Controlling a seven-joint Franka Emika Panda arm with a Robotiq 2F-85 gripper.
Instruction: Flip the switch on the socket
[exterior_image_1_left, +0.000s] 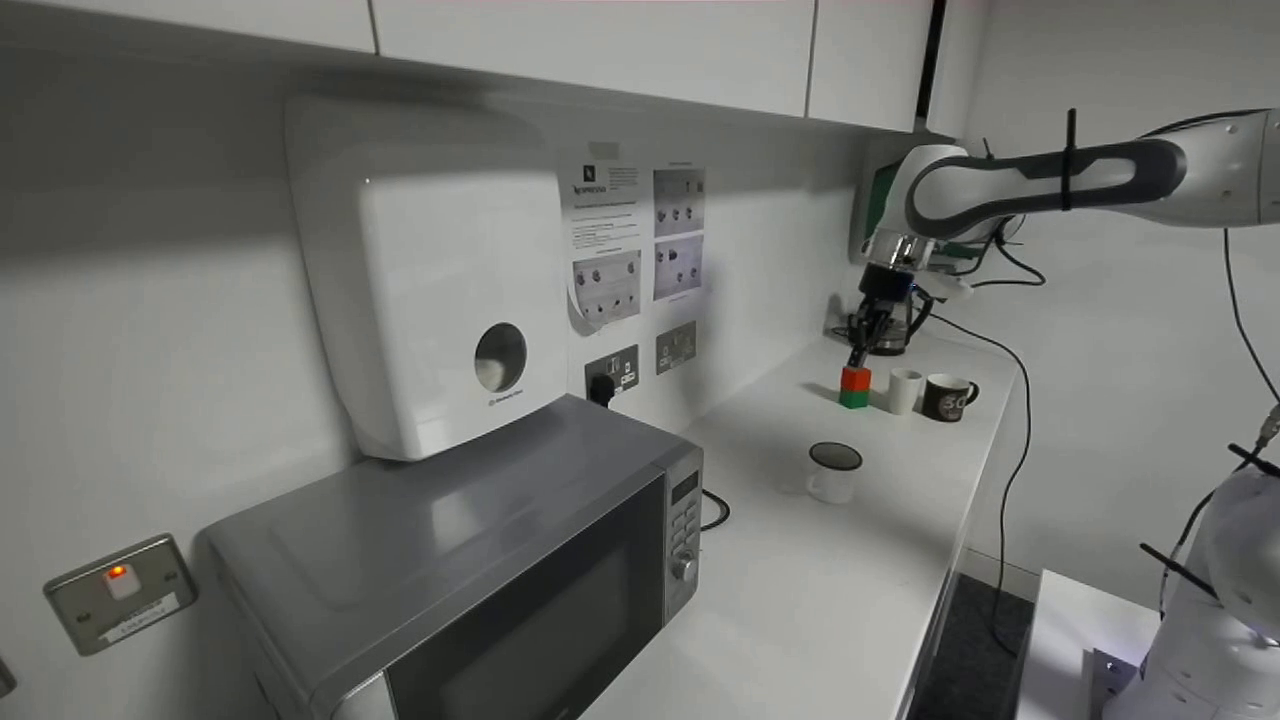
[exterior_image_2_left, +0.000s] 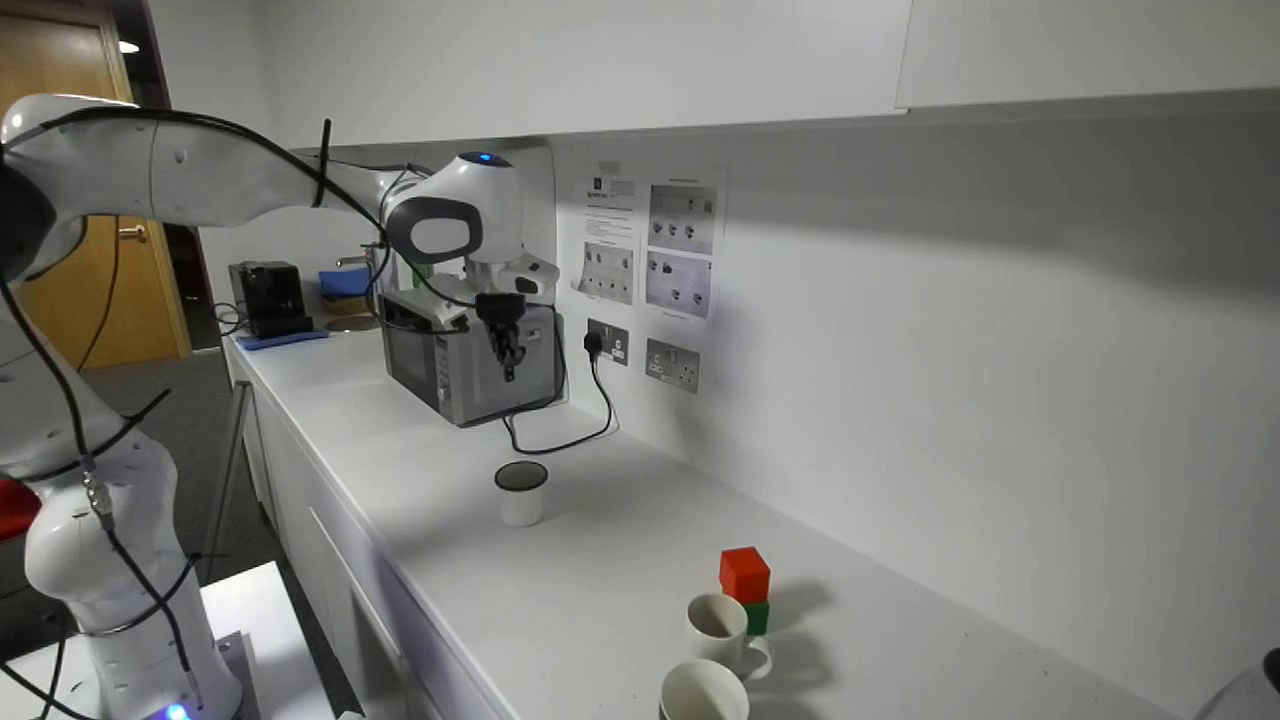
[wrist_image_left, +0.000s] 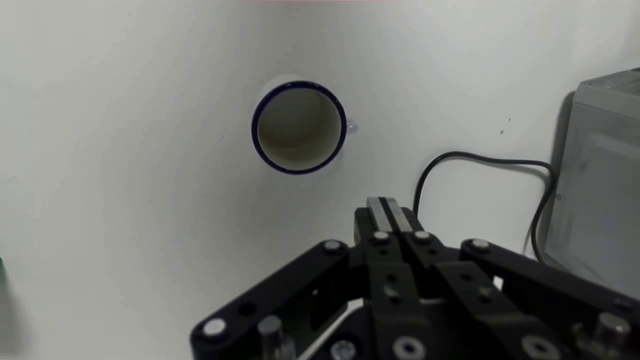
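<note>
Wall (exterior_image_2_left: 950, 330): white, rising behind your desk (exterior_image_2_left: 600, 580), itself long and white.
Arm (exterior_image_2_left: 240, 180): yours, white, extended above the desk.
Microwave (exterior_image_1_left: 450, 530): grey, on the desk near the wall.
Dispenser (exterior_image_1_left: 450, 260): white, wall-mounted, above the microwave, one round window.
Notices (exterior_image_2_left: 681, 217): printed sheets with photographs, on the wall next to the dispenser.
Hand (wrist_image_left: 383, 201): you have its jaws together, tip against tip, pointing down above the desk and apart from the wall.
Plugged socket (exterior_image_2_left: 617, 338): on the wall below the notices; on-off setting too small for you to read.
Neighbouring socket (exterior_image_2_left: 673, 366): same wall, just beside the plugged one; which of the two your task names, you cannot tell.
Lit plate (exterior_image_1_left: 120, 595): metal, on the wall past the microwave's opposite end, small red light glowing.
Rimmed mug (wrist_image_left: 299, 127): white, dark-blue rim, upright on the desk, lower than your hand.
Dark mug (exterior_image_1_left: 948, 397): upright, beside the white mug (exterior_image_1_left: 904, 391), also upright.
Red block (exterior_image_2_left: 745, 574): stacked on the green block (exterior_image_2_left: 757, 617), near the white mug.
Black plug (exterior_image_2_left: 593, 345): seated in the plugged socket.
Cable (wrist_image_left: 515, 161): black, looping on the desk by the microwave.
</note>
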